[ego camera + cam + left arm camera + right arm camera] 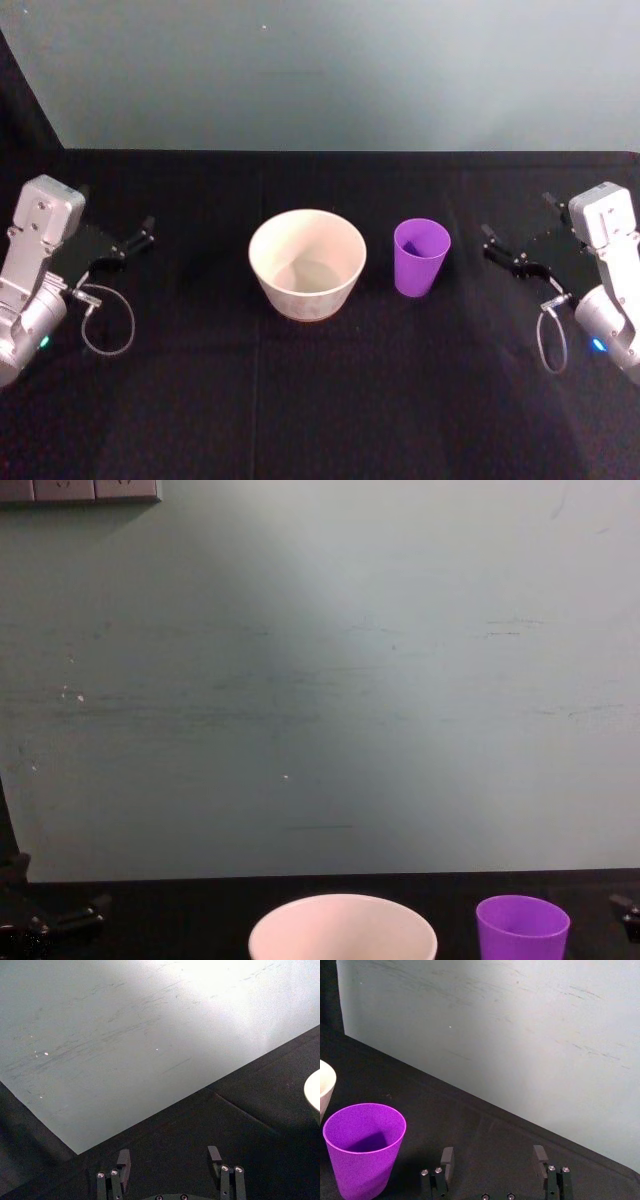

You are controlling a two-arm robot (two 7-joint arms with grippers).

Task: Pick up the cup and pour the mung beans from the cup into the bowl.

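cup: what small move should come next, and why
Probably ease the right gripper toward the cup: its fingers are open, and the cup stands upright and untouched between it and the bowl. The left gripper sits farther off, beyond the bowl.

Black cloth [320, 400] spread flat beneath both pairs of jaws and on ahead of them, with a straight crease [245, 1112] just ahead of the left jaws. Pale grey-green wall [320, 680] rising from the cloth's far edge, well ahead of the jaws, marked with faint dark scuffs [580, 992] and small white specks [46, 1053]. White socket plates [80, 490] high on that wall, far above the left jaws.
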